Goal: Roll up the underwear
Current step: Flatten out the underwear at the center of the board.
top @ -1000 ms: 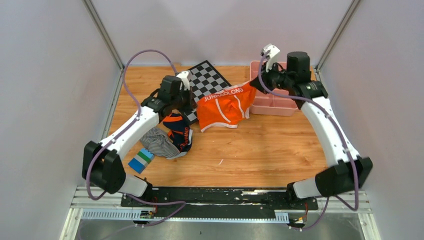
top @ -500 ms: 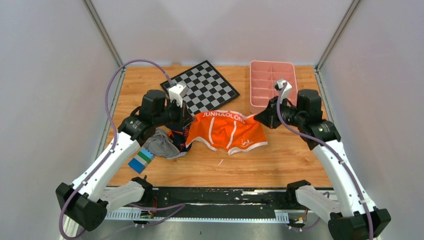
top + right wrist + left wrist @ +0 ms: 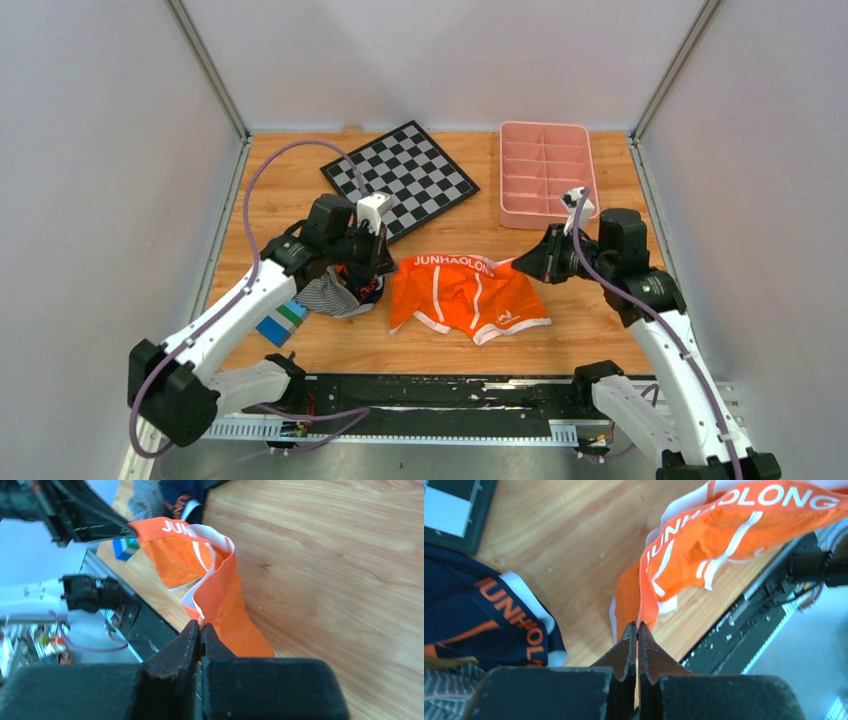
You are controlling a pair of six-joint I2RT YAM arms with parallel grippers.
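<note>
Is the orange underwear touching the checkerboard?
No, the underwear is over the bare table, clearly apart from the checkerboard.

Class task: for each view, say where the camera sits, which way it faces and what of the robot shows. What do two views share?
Top external: above and behind the bases, looking down on the table; left hand and right hand show, holding the underwear between them.
Left wrist: on the left arm, looking along its shut fingers at the underwear and table.
Right wrist: on the right arm, looking along its shut fingers toward the left hand.
Shared: both wrist views show the underwear and the navy pair.
</note>
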